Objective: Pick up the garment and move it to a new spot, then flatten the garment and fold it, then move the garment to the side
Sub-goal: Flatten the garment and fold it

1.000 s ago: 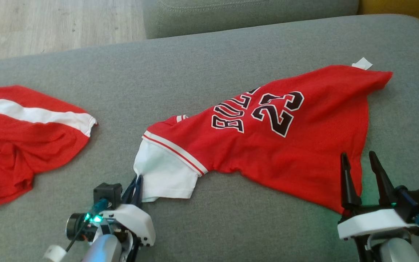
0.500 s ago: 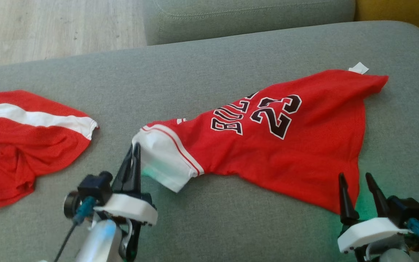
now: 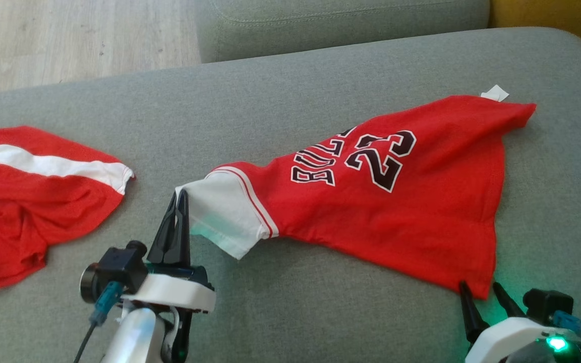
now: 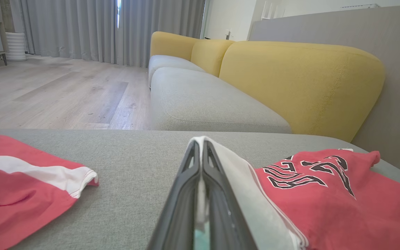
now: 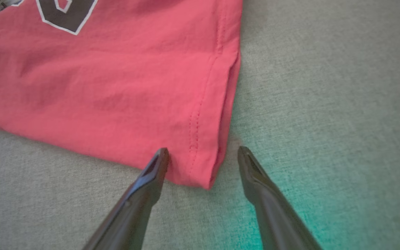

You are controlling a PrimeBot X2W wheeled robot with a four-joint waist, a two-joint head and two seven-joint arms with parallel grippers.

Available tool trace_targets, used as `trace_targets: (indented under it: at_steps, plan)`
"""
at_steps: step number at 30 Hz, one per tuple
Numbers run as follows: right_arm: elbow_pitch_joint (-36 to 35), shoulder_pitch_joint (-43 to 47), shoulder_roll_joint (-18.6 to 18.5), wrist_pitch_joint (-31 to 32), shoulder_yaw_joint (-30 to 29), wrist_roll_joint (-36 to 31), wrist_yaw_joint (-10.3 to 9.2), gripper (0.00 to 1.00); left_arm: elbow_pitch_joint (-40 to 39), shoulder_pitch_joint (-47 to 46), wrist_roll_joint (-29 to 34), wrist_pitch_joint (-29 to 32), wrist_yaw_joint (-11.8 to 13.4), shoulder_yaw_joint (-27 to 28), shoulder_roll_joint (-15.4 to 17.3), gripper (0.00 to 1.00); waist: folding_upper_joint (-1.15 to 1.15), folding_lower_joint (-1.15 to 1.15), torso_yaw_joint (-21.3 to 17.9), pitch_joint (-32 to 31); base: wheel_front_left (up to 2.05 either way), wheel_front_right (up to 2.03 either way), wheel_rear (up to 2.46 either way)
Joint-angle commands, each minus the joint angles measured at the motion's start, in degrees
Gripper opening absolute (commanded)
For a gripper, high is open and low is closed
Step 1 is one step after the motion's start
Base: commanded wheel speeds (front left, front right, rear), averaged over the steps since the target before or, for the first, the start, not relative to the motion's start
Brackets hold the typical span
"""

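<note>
At far left, a crumpled red-and-white garment (image 3: 33, 201) on the grey sofa seat (image 3: 295, 91), well apart from the rest. Next, left end effector (image 3: 179, 195) clamped tight on the white sleeve (image 3: 220, 217) of the red Bulls 23 jersey (image 3: 396, 201), sleeve tip raised, body rumpled across mid-seat; at right, right end effector (image 3: 478, 285) spread wide astride the hem corner (image 5: 207, 173), not yet gripping. Judged barely begun: pickup under way, with moving, flattening, folding and setting aside all left; plenty of bare seat ahead and between the garments, far edge dropping to wood floor (image 3: 68, 35).

I see a red garment (image 3: 396, 212) with a white sleeve and black, white-edged lettering, a red cloth (image 3: 43, 201) striped white, and a grey sofa (image 3: 270, 101).
</note>
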Motion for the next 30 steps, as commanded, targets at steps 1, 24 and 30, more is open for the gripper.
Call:
trace_targets:
  at_steps: [1,24,30]
  plan:
    - [-1.7,-0.7,-0.3,0.3,1.3,0.5,-0.04,1.00,-2.1,-1.7,0.3,-0.5,-0.2,2.1,0.2,0.00,0.00,0.00,0.1,0.0,0.00,0.00,0.00]
    - [-5.7,-2.5,-0.3,0.5,7.1,7.7,-0.04,0.00,-2.1,-1.0,-1.9,-0.5,-0.5,2.4,0.2,0.00,0.00,0.00,0.9,-1.1,0.00,0.00,0.00]
    - [-14.1,-6.8,-1.0,-0.8,8.8,7.7,-0.04,0.00,-4.2,-2.3,-10.1,-0.5,-1.1,4.1,0.2,0.00,0.00,0.00,0.6,-3.1,0.00,0.00,0.00]
